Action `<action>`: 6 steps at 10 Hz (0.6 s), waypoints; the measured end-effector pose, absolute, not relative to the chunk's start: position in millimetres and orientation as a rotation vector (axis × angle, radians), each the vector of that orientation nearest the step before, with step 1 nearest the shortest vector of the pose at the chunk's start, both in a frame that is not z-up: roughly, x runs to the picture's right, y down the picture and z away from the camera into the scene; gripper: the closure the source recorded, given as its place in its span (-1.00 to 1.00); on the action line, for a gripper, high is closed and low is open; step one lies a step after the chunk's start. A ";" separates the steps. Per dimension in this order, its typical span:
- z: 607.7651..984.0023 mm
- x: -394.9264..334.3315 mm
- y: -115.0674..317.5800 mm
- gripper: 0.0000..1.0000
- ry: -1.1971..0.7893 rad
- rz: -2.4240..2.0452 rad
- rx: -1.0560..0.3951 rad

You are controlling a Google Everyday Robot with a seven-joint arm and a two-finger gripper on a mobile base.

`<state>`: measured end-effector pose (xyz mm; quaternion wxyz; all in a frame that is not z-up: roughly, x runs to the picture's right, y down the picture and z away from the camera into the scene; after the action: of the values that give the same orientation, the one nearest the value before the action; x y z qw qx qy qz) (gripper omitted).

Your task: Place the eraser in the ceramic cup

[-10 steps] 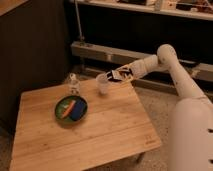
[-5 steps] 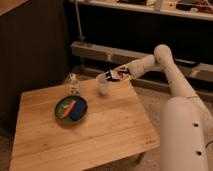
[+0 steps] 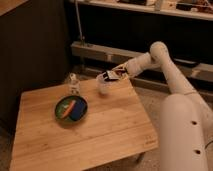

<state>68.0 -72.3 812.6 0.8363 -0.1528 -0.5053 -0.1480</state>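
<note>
The gripper [image 3: 106,76] hangs just above the ceramic cup [image 3: 104,87] and covers its rim. The eraser [image 3: 111,75] is a blur there. The picture's bottom edge cuts off the bench [image 3: 100,135].

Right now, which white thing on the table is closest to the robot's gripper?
The ceramic cup. The gripper hangs right above its rim, at the table's far edge. The small white bottle stands farther left, beside the green plate, well away from the gripper.
</note>
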 end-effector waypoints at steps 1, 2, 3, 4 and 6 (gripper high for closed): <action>814.6 68.8 -72.8 1.00 -0.957 -0.346 -0.334; 816.1 67.5 -73.7 1.00 -0.848 -0.381 -0.342; 819.4 65.4 -74.2 1.00 -0.720 -0.423 -0.353; 825.3 64.3 -75.7 1.00 -0.572 -0.469 -0.363; 840.3 61.1 -73.1 1.00 -0.402 -0.526 -0.383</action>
<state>61.1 -73.1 840.3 0.9279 -0.1866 -0.1959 -0.2566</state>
